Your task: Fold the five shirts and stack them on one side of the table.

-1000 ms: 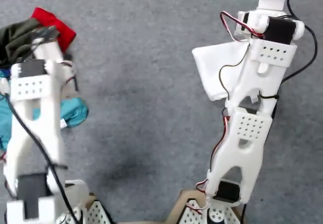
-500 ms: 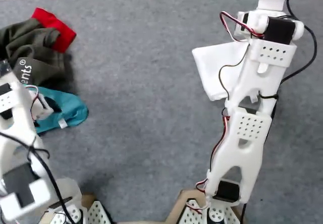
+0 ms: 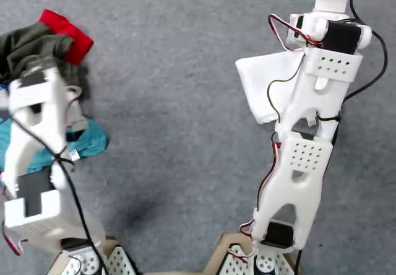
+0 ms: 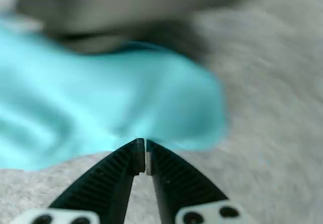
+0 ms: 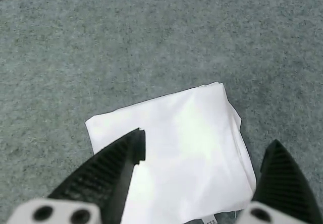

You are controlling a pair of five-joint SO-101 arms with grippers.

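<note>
Left wrist view shows the left pincer [image 4: 141,157] closed by a soft teal shirt [image 4: 101,98]; the right pincer [image 5: 207,143] is open over a folded white shirt [image 5: 171,128].

No text, number or sign can be read anywhere. A small white sewn-in label [image 5: 210,218] at the edge of the folded white cotton shirt [image 5: 192,148], which lies under the right end effector [image 5: 207,141], carries dark marks too tiny to make out. Another small white tag [image 3: 75,155], on the crumpled teal shirt [image 3: 93,140] close to the left end effector [image 4: 141,151], is equally illegible.
</note>
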